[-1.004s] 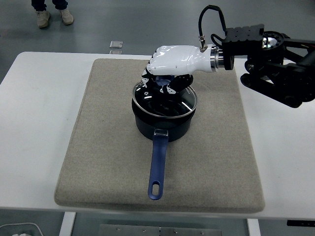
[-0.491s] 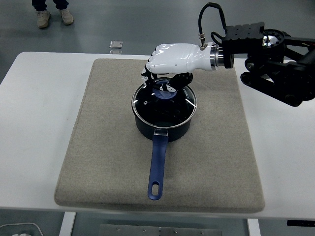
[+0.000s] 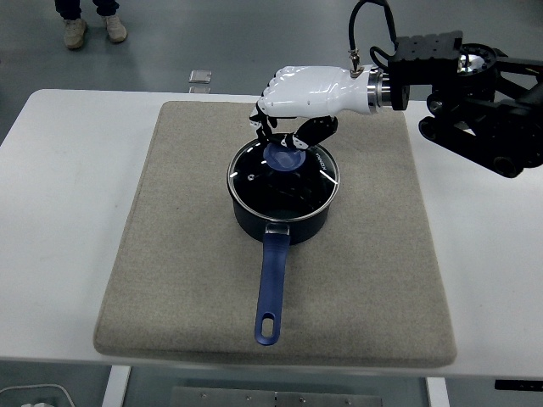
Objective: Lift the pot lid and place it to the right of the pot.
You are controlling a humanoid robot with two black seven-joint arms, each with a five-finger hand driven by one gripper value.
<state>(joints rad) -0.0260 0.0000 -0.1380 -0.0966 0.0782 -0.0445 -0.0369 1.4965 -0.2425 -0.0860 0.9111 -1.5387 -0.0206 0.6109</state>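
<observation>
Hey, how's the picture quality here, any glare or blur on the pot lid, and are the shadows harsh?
Head view: sharp overall, no motion blur. The glass pot lid shows small bright glints near its rim, yet the dark pot interior reads through. Lighting is even and soft; only a faint shadow lies beside the pot on the mat. The right hand has glossy white highlights.

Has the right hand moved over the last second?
Yes. The right hand has risen and drawn back to the right, judged against the pot; its fingers now sit above the lid knob.
</observation>
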